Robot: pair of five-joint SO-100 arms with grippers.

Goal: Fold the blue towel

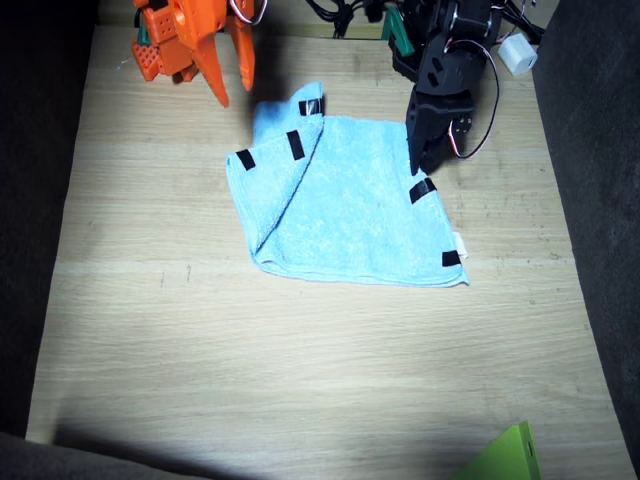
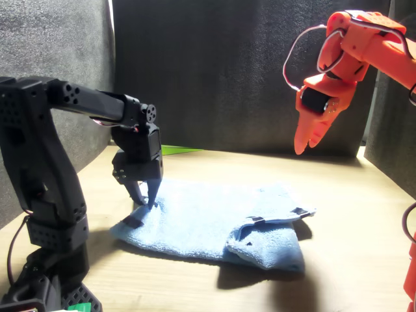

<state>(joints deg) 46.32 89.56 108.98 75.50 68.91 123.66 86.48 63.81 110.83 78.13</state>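
Lying mid-table in the fixed view, the blue towel, one corner folded over at upper left, black tape strips along the fold. Shown only in the front view: left gripper tips slightly apart, just above or touching the towel's edge, cannot tell which. Right gripper raised well clear at upper right, jaws apart, gripping nothing. Lime-green object corner at lower right of the fixed view.

Lower right of the fixed view: green corner cut off by the bottom edge. Top edge clipping both arms' bases. Left gripper tips lost in black against shadow, gap unreadable. Front view: towel underside hidden beneath the folded flap; orange arm cropped at right.
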